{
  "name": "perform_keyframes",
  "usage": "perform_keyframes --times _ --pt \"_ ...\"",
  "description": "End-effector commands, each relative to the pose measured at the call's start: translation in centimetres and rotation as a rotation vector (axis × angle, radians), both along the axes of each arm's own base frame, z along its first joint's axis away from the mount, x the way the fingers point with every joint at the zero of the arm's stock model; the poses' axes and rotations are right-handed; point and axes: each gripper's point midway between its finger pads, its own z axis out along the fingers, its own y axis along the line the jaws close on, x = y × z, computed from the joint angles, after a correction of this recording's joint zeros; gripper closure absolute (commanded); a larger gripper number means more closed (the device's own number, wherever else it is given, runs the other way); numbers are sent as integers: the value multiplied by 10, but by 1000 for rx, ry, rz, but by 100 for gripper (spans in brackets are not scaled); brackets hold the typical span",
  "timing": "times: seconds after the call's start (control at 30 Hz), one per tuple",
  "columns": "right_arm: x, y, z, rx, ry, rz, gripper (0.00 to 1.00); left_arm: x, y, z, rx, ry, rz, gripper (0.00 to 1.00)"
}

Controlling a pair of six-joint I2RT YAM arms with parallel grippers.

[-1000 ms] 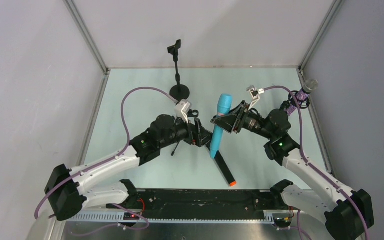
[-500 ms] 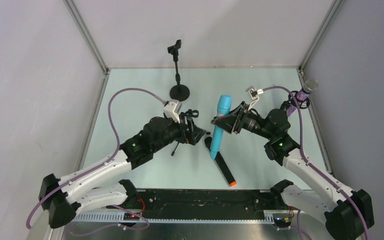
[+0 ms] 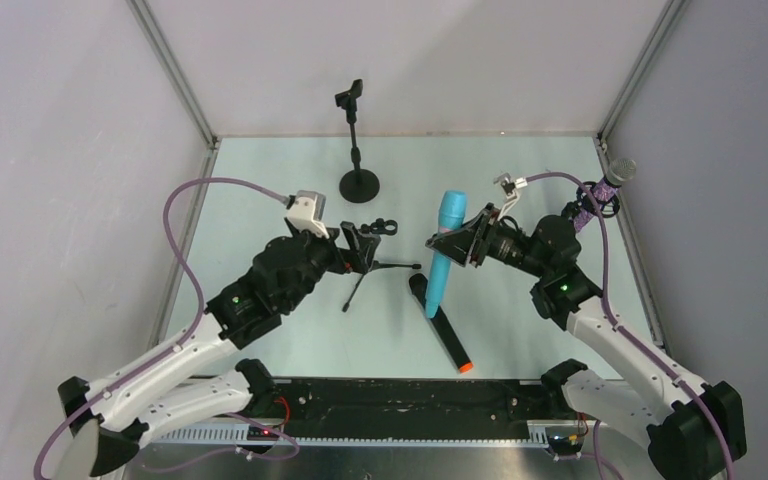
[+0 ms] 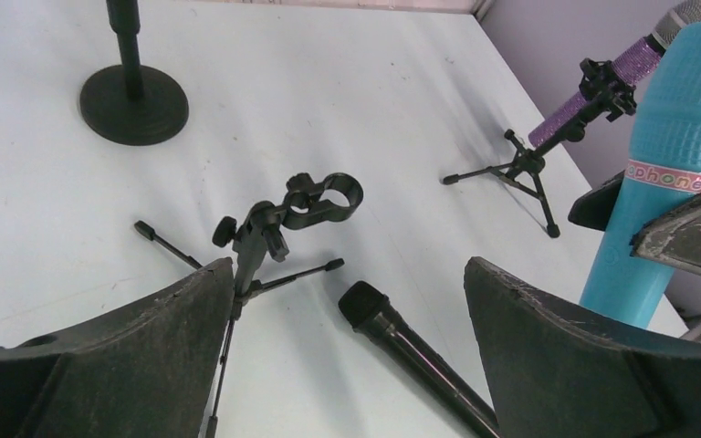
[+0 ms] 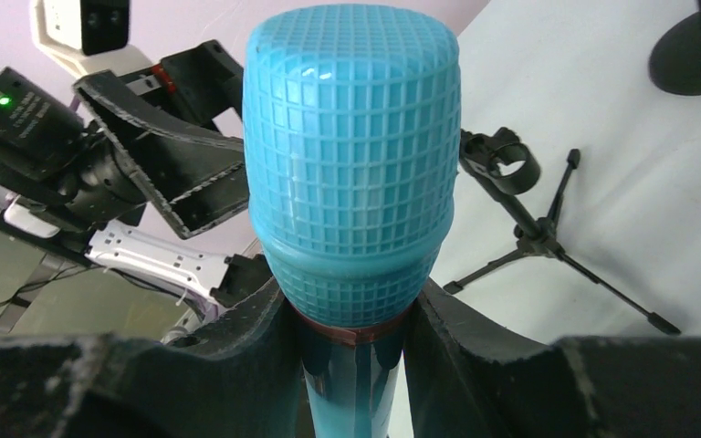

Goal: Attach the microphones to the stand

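My right gripper [image 3: 457, 243] [image 5: 351, 339] is shut on the cyan microphone [image 3: 442, 256] [image 5: 351, 137] just below its head and holds it upright above the table. My left gripper [image 3: 364, 253] [image 4: 349, 270] is open and holds nothing. It hovers by the small tripod stand [image 3: 380, 228] [image 4: 315, 199], whose clip is bare. The black microphone [image 3: 443, 331] [image 4: 392, 328] with the orange end lies on the table below the cyan one. The purple microphone [image 3: 603, 186] [image 4: 602, 84] sits in a tripod stand at the far right.
A tall stand with a round base [image 3: 359, 184] [image 4: 134, 102] and a bare clip stands at the back middle. Side walls with metal rails close the table on left and right. The tripod's legs [image 3: 360, 288] spread near the black microphone's head.
My left arm has pulled back to the left, away from the cyan microphone, and its jaws have spread a little wider. The tripod stand now shows uncovered. The right arm has barely moved.
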Motion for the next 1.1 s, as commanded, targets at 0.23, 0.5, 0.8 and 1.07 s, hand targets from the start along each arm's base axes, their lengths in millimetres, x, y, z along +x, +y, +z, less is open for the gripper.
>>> perform_keyframes --times 0.23,0.5,0.8,1.07 --pt "33 -26 46 137 -44 -115 100 38 -19 44 -1 27 -41 0" --pt "61 -36 53 140 -139 -242 100 69 -30 44 -141 210 -126 0" --pt "69 -20 65 116 -301 -210 100 95 10 8 -292 409 -46 0" --pt "80 10 67 95 -352 -134 100 91 55 -55 -337 566 54 0"
